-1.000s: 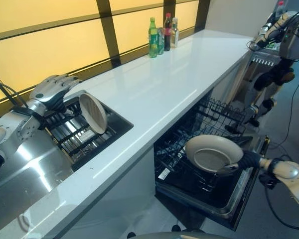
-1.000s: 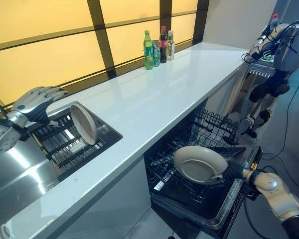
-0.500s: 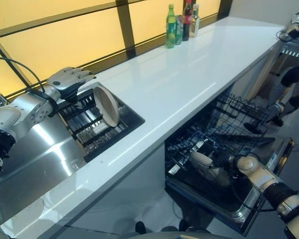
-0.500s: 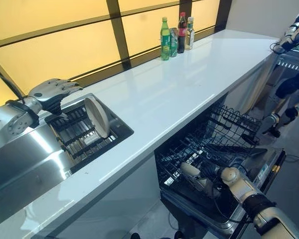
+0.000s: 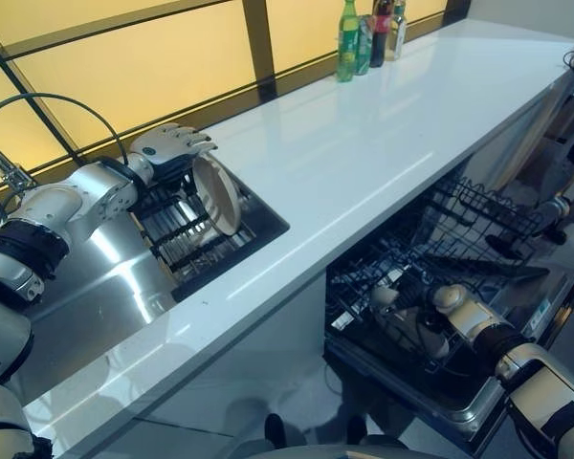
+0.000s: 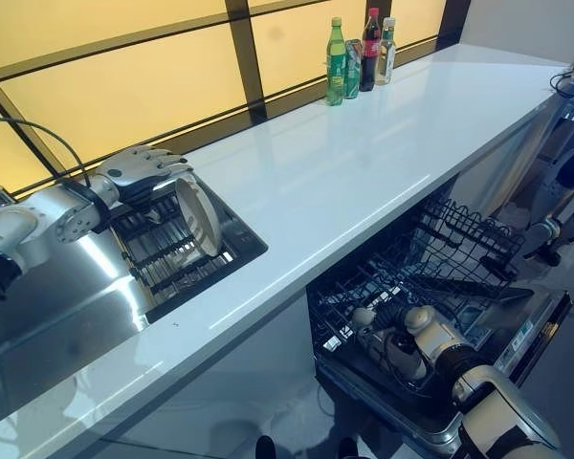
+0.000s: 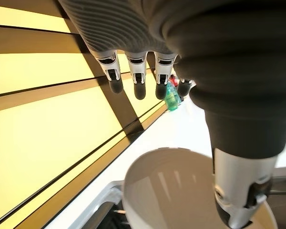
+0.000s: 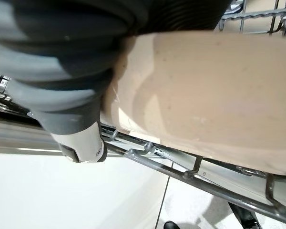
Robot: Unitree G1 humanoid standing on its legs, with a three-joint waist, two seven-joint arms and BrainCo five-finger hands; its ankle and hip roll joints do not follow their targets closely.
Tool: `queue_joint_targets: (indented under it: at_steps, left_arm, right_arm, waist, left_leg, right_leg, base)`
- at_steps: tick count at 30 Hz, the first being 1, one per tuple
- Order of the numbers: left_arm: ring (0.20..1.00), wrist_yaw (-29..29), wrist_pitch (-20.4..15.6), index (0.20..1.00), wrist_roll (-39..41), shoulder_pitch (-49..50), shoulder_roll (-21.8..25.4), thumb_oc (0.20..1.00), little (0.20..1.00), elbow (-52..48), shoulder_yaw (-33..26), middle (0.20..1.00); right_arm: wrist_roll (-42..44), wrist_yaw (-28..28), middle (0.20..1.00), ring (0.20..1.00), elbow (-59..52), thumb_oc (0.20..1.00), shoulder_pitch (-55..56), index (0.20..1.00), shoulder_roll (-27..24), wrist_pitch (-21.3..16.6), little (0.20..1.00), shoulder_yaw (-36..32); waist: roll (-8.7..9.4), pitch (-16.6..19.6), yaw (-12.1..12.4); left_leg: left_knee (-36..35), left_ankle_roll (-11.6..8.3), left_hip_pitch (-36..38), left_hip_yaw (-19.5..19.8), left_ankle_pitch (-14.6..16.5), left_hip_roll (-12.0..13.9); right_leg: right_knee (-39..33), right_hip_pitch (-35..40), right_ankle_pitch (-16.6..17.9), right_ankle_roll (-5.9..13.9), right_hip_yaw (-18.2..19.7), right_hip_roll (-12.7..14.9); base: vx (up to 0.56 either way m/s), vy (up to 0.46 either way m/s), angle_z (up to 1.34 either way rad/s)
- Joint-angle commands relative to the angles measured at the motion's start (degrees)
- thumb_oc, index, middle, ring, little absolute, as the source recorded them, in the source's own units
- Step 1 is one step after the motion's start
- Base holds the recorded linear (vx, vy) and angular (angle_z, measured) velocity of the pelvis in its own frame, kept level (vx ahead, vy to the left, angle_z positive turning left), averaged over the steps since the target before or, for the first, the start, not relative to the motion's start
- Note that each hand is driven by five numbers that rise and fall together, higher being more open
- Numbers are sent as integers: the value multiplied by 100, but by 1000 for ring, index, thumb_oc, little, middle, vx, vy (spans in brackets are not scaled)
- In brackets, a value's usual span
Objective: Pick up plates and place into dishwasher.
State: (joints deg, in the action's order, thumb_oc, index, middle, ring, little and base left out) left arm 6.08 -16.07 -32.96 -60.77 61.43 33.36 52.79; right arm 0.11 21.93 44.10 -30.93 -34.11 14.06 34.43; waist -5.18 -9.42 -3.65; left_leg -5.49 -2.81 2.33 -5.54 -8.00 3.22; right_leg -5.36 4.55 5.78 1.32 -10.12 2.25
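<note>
A beige plate stands on edge in the dark wire rack in the sink. My left hand hovers just over its top rim, fingers straight and open, thumb hanging near the plate. My right hand is deep in the open dishwasher's lower rack. It grips a second beige plate, which leans on the rack wires; the thumb lies at the plate's edge and the fingers are hidden behind it.
A white countertop runs between the sink and the dishwasher. Bottles stand at its far end by the window. The dishwasher door hangs open low at the right. Another robot stands beyond it. The steel drainboard lies beside the sink.
The view has shifted. My right hand brought its plate down from above the door into the lower rack. My left hand moved closer over the plate in the sink.
</note>
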Motion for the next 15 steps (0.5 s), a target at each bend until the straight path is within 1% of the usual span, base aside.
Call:
queue_joint_targets:
  at_steps: [1, 2, 3, 4, 7, 8, 10, 12, 15]
  left_arm:
    - [1000, 128, 236, 1000, 4, -1193, -9, 1000, 1000, 386, 82, 1000]
    - [1000, 99, 264, 1000, -9, -1234, -21, 1000, 1000, 369, 80, 1000]
    - [1000, 72, 263, 1000, -20, -1269, -30, 1000, 1000, 381, 85, 1000]
    - [1000, 31, 263, 1000, -25, -1303, -39, 1000, 1000, 389, 99, 1000]
    - [1000, -47, 348, 1000, -107, -1298, -6, 1000, 1000, 379, 62, 1000]
    - [1000, -58, 383, 1000, -156, -1271, 17, 1000, 1000, 372, 16, 1000]
    - [1000, -76, 422, 1000, -249, -1217, 87, 1000, 1000, 366, -69, 1000]
    - [1000, -173, 485, 1000, -389, -1094, 195, 1000, 1000, 306, -184, 1000]
    - [1000, -89, 556, 1000, -570, -874, 379, 1000, 1000, 301, -381, 1000]
  right_arm:
    - [50, -141, 200, 200, -13, 200, -638, 200, -89, -56, 200, 212]
    - [51, -209, 200, 200, -112, 200, -622, 200, -120, -60, 200, 208]
    - [57, -284, 338, 338, -185, 338, -608, 338, -161, -88, 338, 200]
    - [63, -383, 1000, 1000, -259, 1000, -612, 1000, -200, -101, 1000, 179]
    - [212, -555, 1000, 1000, -717, 1000, -596, 1000, -382, -118, 1000, 64]
    - [229, -636, 1000, 1000, -954, 1000, -541, 1000, -468, -184, 1000, 12]
    - [277, -689, 1000, 1000, -1497, 1000, -450, 1000, -664, -179, 1000, -106]
    - [373, -736, 1000, 1000, -2086, 1000, -240, 1000, -921, -321, 1000, -340]
    - [492, -669, 1000, 1000, -2831, 1000, 102, 1000, -1284, -448, 1000, -826]
  waist:
    - [102, -481, 101]
    - [108, -517, 76]
    - [111, -553, 53]
    - [112, -584, 31]
    - [135, -698, -60]
    - [147, -743, -98]
    - [171, -840, -174]
    - [203, -935, -262]
    - [258, -1058, -392]
  left_leg:
    - [49, 30, 185, 42, 798, -406]
    - [49, 30, 162, 21, 793, -401]
    - [49, 29, 140, 12, 786, -399]
    - [49, 26, 130, 5, 784, -396]
    - [49, 18, 79, -31, 767, -388]
    - [49, 16, 60, -51, 759, -385]
    - [49, 12, 26, -81, 750, -384]
    - [49, 9, -2, -122, 735, -378]
    - [49, 18, -53, -171, 724, -373]
  right_leg:
    - [36, -115, -278, 458, 121, 294]
    - [36, -143, -271, 456, 135, 292]
    - [36, -173, -256, 456, 145, 290]
    - [36, -193, -246, 457, 155, 288]
    - [36, -265, -214, 454, 216, 265]
    - [36, -295, -201, 451, 237, 257]
    - [36, -345, -177, 449, 263, 245]
    - [36, -389, -149, 455, 301, 231]
    - [48, -472, -122, 465, 367, 207]
  base:
    - [-33, 12, -1]
    - [-54, 8, -2]
    - [-61, 8, -2]
    - [-52, 11, -1]
    - [-53, 23, -3]
    - [-57, 28, -7]
    - [-62, 36, -7]
    - [-58, 40, -5]
    - [-64, 46, -5]
